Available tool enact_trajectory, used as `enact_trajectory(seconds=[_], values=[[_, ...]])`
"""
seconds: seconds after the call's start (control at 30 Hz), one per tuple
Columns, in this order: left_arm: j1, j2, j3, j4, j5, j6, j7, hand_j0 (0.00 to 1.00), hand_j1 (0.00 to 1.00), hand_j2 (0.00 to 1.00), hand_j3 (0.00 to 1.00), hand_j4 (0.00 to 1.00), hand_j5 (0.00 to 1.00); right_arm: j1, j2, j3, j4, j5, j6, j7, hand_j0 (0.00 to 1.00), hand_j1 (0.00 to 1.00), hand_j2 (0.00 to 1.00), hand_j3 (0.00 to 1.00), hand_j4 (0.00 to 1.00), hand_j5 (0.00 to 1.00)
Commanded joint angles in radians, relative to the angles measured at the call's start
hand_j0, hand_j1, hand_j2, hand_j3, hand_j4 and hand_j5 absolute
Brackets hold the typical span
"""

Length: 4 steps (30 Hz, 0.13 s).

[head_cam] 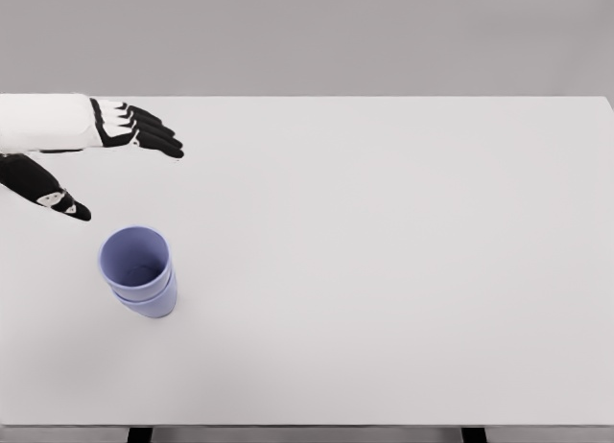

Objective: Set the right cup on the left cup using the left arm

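Two lavender-blue cups (140, 270) stand nested, one inside the other, upright on the white table (384, 251) at the lower left. My left hand (113, 163) hovers above and to the left of them, near the table's far left edge. Its black fingers (144, 131) are spread, the thumb (59, 201) is apart, and it holds nothing. A clear gap separates the hand from the cups. The right arm does not show.
The white table fills the view, with its front edge near the bottom and a grey wall behind. Two dark table legs (139, 434) show below the front edge.
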Motion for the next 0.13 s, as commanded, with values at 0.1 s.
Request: enact_trajectory(seconds=[0.1], values=[[-0.024,-0.225,-0.002,0.007,0.047,0.002,-0.003,1.0,1.0,1.0,1.0,1.0,1.0,0.0,0.0,0.0,0.0,0.0,0.0,0.0,1.0,1.0,1.0,1.0,1.0,1.0]])
